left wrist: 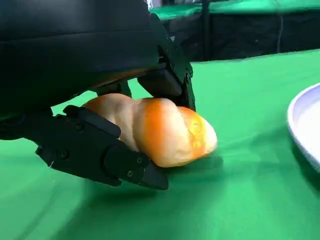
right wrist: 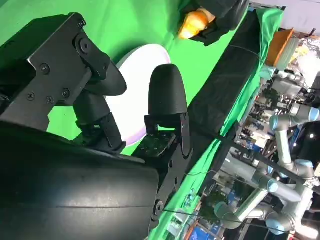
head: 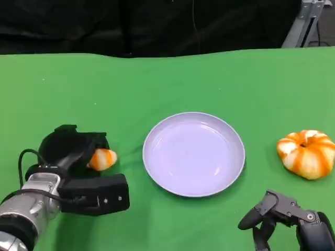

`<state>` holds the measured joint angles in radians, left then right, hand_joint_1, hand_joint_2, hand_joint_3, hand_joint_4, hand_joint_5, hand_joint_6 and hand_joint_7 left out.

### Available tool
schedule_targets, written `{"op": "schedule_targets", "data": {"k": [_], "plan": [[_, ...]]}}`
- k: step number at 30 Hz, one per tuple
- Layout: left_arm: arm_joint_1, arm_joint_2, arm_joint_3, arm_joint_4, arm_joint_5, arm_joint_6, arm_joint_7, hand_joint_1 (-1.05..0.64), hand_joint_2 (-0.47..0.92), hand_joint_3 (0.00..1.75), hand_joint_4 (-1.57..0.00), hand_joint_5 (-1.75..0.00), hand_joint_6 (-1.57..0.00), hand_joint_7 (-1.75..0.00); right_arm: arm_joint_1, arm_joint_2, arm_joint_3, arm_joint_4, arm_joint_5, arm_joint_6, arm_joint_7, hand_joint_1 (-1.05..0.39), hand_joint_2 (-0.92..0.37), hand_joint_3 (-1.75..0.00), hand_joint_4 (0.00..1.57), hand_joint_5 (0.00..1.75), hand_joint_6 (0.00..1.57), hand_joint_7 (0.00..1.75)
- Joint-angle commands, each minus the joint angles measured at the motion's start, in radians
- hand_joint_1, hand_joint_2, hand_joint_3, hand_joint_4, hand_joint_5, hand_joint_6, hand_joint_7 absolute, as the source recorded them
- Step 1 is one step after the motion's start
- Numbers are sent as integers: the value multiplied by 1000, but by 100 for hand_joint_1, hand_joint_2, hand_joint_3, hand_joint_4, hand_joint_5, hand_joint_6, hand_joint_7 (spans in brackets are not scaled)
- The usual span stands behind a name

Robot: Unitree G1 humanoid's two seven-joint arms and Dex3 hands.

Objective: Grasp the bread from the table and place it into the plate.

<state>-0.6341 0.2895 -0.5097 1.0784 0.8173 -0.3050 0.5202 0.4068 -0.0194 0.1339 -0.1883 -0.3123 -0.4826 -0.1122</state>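
While left hand (head: 78, 167) grips bread (head: 102, 159) left of plate (head: 193, 154), right hand (head: 285, 217) holds nothing.

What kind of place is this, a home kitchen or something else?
Probably a robotics lab, not a kitchen. The table is covered with plain green cloth with black curtains behind it, and several industrial robot arms stand in the background. The left robot hand grips a bread beside a plate.

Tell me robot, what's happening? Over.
Left hand fingers around orange-white bread roll, on green table. Right hand nearly closed. Round lilac plate empty, path clear.
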Motion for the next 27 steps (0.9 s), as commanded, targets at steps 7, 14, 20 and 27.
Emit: {"op": "schedule_targets", "data": {"k": [7, 14, 20, 27], "plan": [[134, 78, 68, -325, -34, -56, 97, -7, 34, 116, -88, -175, -79, -153, 1, -7, -5, -10, 17, 5, 5, 12, -30, -136, 82, 169, 82, 126], [157, 42, 109, -475, -73, -77, 84, -7, 24, 136, -93, -175, -79, -159, -4, -8, -7, -3, 20, 2, 6, 13, -30, -136, 82, 166, 82, 126], [130, -38, 107, -502, -133, -71, -37, -9, 25, 140, -90, -175, -81, -150, -4, -10, -9, -3, 17, 1, 6, 13, -30, -137, 83, 167, 82, 126], [52, -147, 78, -423, -126, -38, -102, -11, 24, 136, -90, -175, -81, -152, -3, -8, -7, -4, 14, 3, 5, 14, -30, -138, 82, 170, 82, 126]]}}
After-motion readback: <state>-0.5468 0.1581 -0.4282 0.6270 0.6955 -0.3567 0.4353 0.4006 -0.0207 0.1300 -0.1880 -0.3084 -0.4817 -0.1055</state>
